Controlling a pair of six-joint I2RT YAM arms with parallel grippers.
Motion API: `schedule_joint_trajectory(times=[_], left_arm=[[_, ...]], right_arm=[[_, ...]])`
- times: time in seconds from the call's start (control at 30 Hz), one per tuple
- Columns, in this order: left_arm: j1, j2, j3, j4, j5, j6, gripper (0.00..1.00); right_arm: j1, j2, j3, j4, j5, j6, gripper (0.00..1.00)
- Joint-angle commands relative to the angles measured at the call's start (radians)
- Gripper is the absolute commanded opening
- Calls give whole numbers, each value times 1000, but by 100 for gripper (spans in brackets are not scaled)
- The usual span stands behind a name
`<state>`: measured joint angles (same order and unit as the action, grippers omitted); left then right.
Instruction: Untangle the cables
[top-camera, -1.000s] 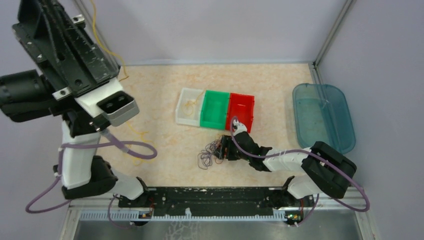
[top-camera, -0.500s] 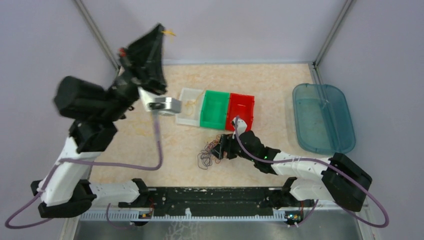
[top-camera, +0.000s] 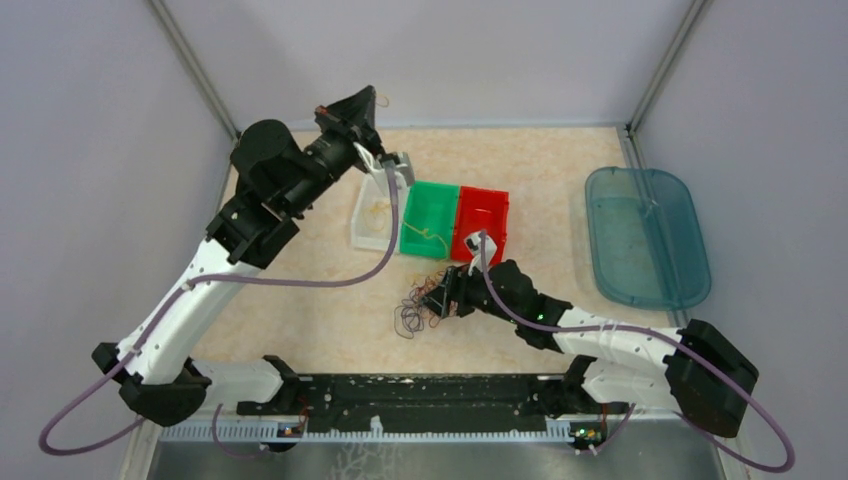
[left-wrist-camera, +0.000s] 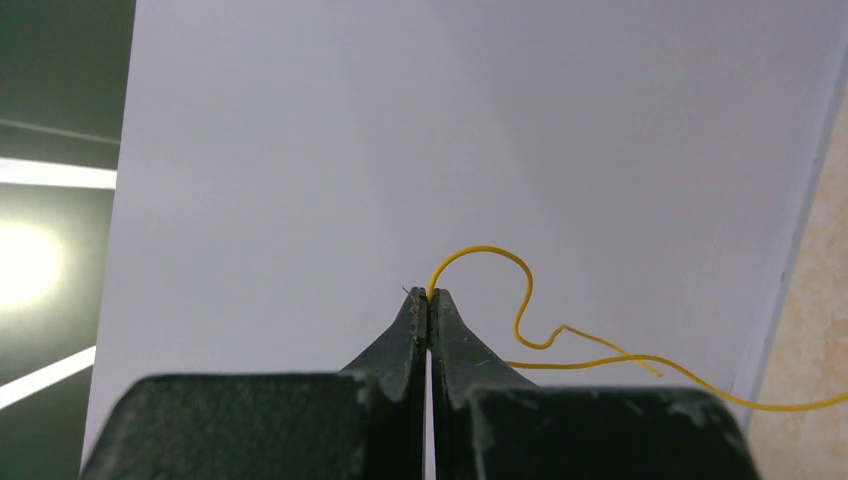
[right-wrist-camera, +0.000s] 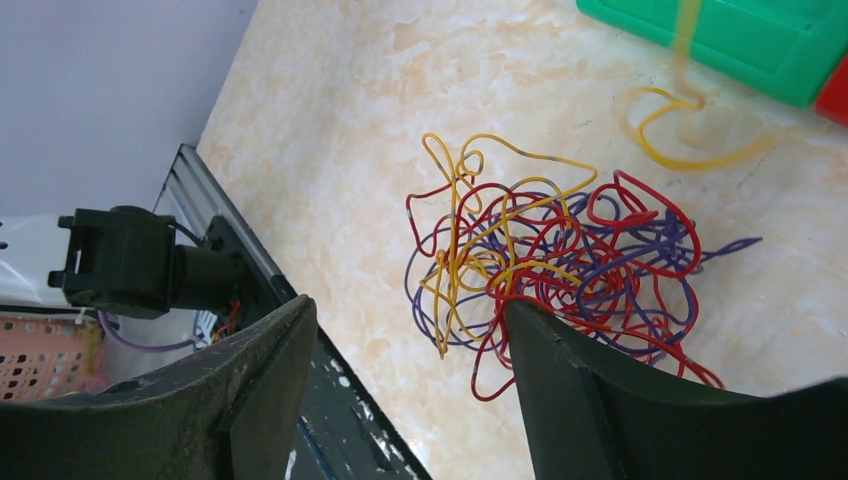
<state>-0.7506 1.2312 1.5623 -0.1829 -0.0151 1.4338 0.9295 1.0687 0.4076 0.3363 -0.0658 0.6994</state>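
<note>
My left arm has swung across in the last second. It was raised far left of the green bin (top-camera: 430, 215) and now reaches to just behind that bin's left corner. The left fingers (left-wrist-camera: 429, 297) are clenched on the end of the yellow cable (left-wrist-camera: 500, 255), which loops out of their tips. In the top view a yellow strand (top-camera: 432, 238) now lies across the green bin where none lay before. The right wrist view shows a blurred yellow loop on the desk (top-camera: 300, 290) just in front of that bin, so I judge the cable is still swinging.

The tangle (right-wrist-camera: 545, 265) of red, yellow and purple sits in front of the green bin, about where it was. The right fingers (right-wrist-camera: 408, 315) have stayed there, spread wide just above it and holding nothing.

I read this as one yellow strand already free, with the rest still knotted.
</note>
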Motion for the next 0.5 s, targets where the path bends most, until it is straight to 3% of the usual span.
schedule_joint_trajectory(times=[0.0,0.47], left_arm=[[102,16,45,76,38,-60,0],[179,156,220,270,109,-98,0]], right_arm=[[8,-29,28,35,-3,-8,68],[8,-14,8,60,-9,12,63]])
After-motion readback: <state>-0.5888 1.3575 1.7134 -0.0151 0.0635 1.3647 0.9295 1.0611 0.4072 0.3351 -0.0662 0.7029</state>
